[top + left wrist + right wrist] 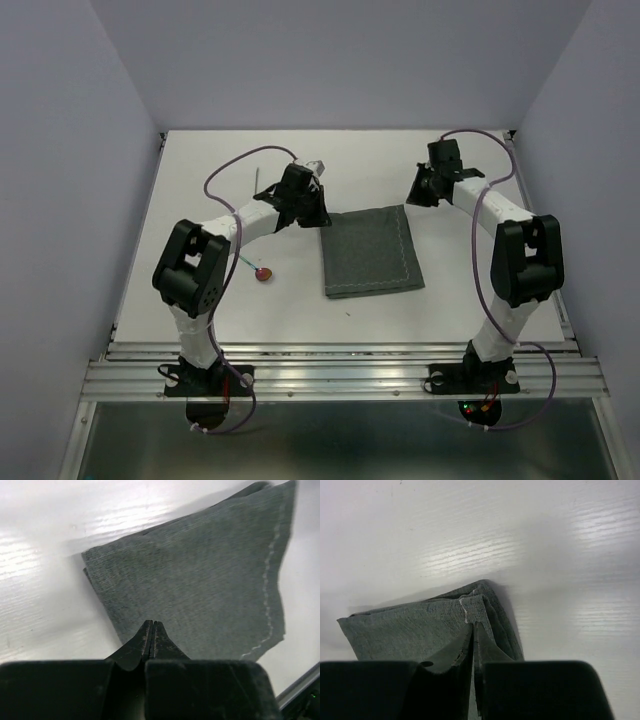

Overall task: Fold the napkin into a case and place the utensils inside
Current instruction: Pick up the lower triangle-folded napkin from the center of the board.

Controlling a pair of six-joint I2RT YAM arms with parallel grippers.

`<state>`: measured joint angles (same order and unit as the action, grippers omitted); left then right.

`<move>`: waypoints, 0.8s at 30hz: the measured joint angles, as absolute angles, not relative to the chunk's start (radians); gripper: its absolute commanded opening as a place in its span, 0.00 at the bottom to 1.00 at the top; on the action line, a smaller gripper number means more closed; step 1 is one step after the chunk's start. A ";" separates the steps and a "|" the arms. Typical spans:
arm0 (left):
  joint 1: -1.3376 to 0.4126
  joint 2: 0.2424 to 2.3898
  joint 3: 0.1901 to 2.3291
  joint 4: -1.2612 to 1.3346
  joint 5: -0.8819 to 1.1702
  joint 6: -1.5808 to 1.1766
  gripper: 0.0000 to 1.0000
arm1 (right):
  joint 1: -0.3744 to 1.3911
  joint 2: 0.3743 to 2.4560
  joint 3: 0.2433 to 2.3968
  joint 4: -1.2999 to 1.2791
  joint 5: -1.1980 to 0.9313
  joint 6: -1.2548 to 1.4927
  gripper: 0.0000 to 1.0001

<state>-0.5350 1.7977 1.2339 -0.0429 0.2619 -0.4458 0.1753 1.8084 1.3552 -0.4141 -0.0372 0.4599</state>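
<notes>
We are above napkin [370, 250] far corners: left gripper [151, 626] shut over left one, right gripper [475, 628] over right. Napkin lying centre, long axis running toward us; spoon [262, 273] lying left of it, nearer left gripper.

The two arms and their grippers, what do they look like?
Left arm and right arm: white tubes with bulky black joints, a purple cable looping along each. Left gripper and right gripper are black with thin tapered fingers.

The black-and-white left arm [250, 215] and right arm [495, 205] reach toward the white table's [200, 160] far edge. The left gripper [151, 625] is pressed closed, and the right gripper [474, 630] is shut above the dark grey cloth napkin [410, 630].
</notes>
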 measured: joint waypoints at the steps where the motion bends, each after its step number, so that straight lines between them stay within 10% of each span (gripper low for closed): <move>1: -0.533 1.830 1.240 -0.052 0.259 -0.443 0.00 | 0.175 1.824 1.366 -0.414 -0.043 0.460 0.09; 24: -0.474 2.017 1.327 -0.083 0.261 -0.403 0.00 | 0.171 2.106 1.534 -0.419 -0.086 0.472 0.07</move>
